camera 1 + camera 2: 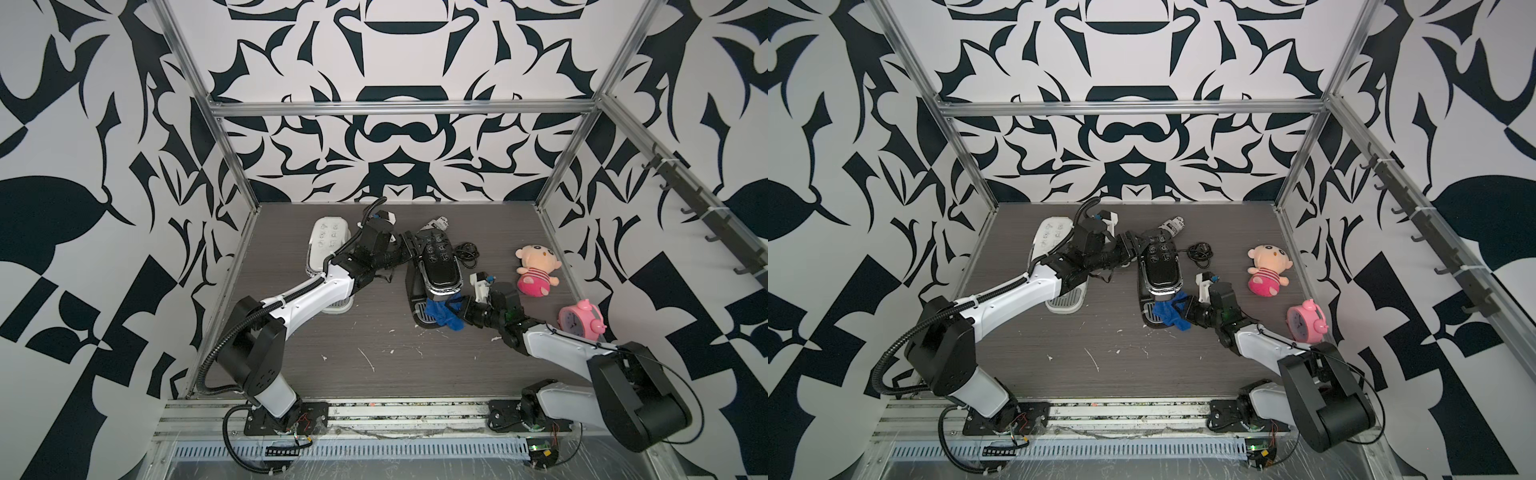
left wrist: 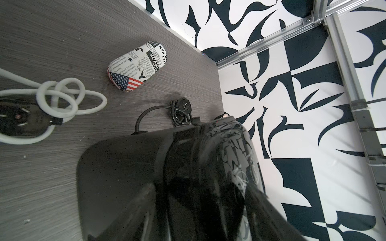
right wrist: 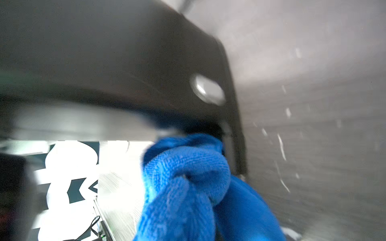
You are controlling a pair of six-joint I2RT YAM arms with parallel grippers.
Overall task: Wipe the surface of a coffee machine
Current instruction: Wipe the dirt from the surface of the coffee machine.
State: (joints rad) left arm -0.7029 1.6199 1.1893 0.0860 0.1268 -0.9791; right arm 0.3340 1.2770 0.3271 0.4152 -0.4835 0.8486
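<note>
Task's thing: the black coffee machine was seen upright near the middle of the table, with its drip tray toward the robot.
Wiping tool: a blue cloth was bunched into a knot-like wad and pressed at the machine's front, just under the head and over the drip tray.
Right gripper: its jaws were nearly closed and pinched on the blue cloth. This was clearest in the right wrist view, though that view was blurred.
Left gripper: its jaws stood wide against the rear upper side of the machine. Whether the machine was actually clamped could not be told.
Progress, judged: the front was being worked, while the glossy top and sides were judged not yet done.
Risk, snagging: the wad could be caught on the tray grating or under the head, and then be pulled from the jaws.
Risk, shifting: if the machine was not truly braced at the rear, it could be pushed back or tipped by a hard stroke.
Risk, clutter: the coiled black cord lay just beside the machine and could be dragged. The white coffee machine stood under the left arm and could be nudged.
</note>
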